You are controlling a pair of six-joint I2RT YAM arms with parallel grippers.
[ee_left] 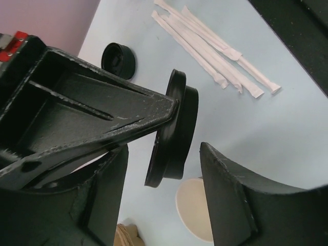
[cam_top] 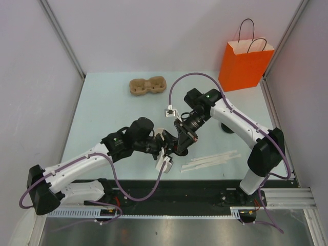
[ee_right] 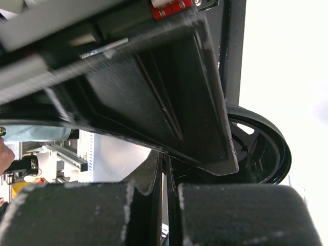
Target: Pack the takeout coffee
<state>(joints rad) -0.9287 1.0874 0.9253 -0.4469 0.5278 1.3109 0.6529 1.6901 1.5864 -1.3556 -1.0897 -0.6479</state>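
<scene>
My right gripper is shut on the rim of a round black lid, holding it on edge above the table. Its pinched fingertips show in the right wrist view, with the lid behind. My left gripper is open, one finger on each side of the lid's lower part without touching it. Below them is the cream mouth of a lidless paper cup. In the top view my left gripper meets the right one at mid-table. The takeout coffee is the lidless cup.
An orange paper bag stands at the back right. A brown pulp cup carrier lies at the back. Wrapped straws lie near the front edge, right of the grippers. Another black lid rests on the table.
</scene>
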